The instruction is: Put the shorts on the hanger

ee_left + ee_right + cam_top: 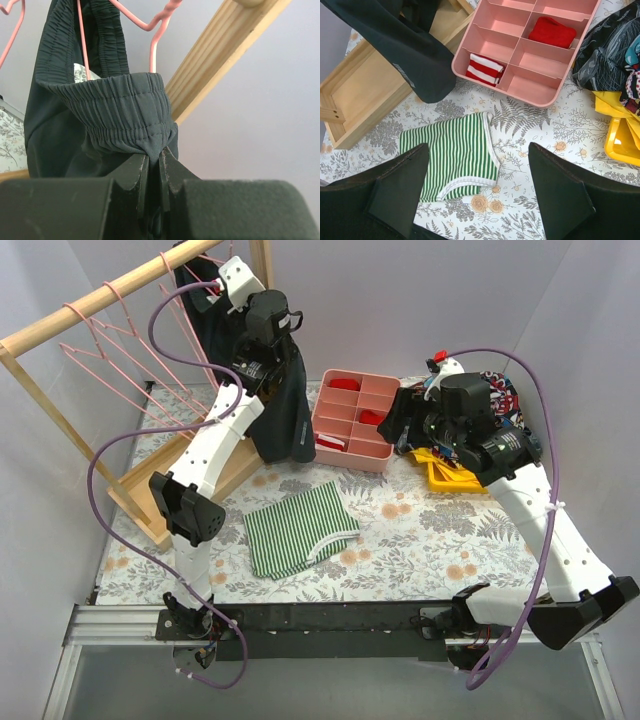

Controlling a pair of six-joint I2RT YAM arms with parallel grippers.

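Observation:
The dark navy shorts (285, 405) hang from the wooden rail at the back left, their legs drooping towards the table. My left gripper (256, 301) is raised beside them. In the left wrist view it (154, 157) is shut on the elastic waistband of the shorts (112, 110). A pink wire hanger (150, 27) passes through the waistband, its arms showing above the fabric. The shorts also show in the right wrist view (405, 45). My right gripper (479, 175) is open and empty, above the table at the right (415, 425).
Several more pink hangers (110, 340) hang on the wooden rail (95, 300). Green-and-white striped shorts (300, 530) lie flat mid-table. A pink compartment tray (355, 420) holds red items. A patterned garment (505, 400) and a yellow bin (450, 472) sit at the right.

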